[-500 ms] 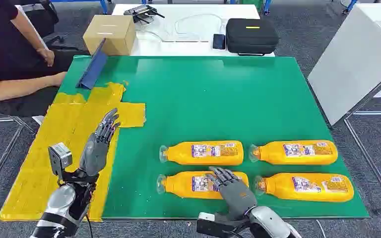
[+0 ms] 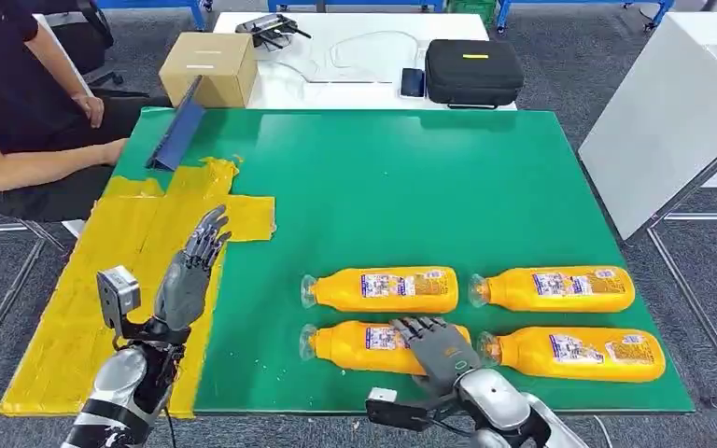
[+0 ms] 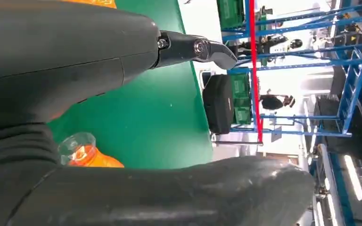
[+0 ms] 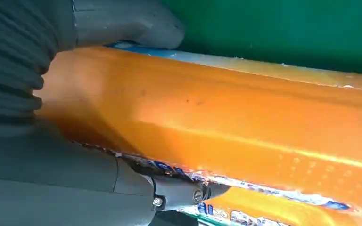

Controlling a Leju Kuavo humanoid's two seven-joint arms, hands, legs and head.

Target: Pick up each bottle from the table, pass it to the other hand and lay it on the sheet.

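Observation:
Four orange bottles lie on their sides on the green table (image 2: 383,187), caps pointing left. My right hand (image 2: 441,353) lies over the near-left bottle (image 2: 355,345); in the right wrist view its thumb (image 4: 132,23) and a dark finger (image 4: 179,195) wrap opposite sides of that bottle (image 4: 240,136), which rests on the table. The far-left bottle (image 2: 383,289), far-right bottle (image 2: 555,287) and near-right bottle (image 2: 579,353) lie untouched. My left hand (image 2: 191,271) is raised at the edge of the yellow sheet (image 2: 103,280), fingers apart and holding nothing. The left wrist view shows a bottle cap (image 3: 78,148) past that hand (image 3: 52,61).
A person (image 2: 19,103) sits at the table's far left corner. A blue panel (image 2: 177,126) leans there, beside a cardboard box (image 2: 207,65). A black case (image 2: 474,70) sits on the white table behind. A white board (image 2: 663,121) stands at the right.
My right hand has settled lower onto the near-left bottle and its fingers have curled around it. The left hand has barely moved.

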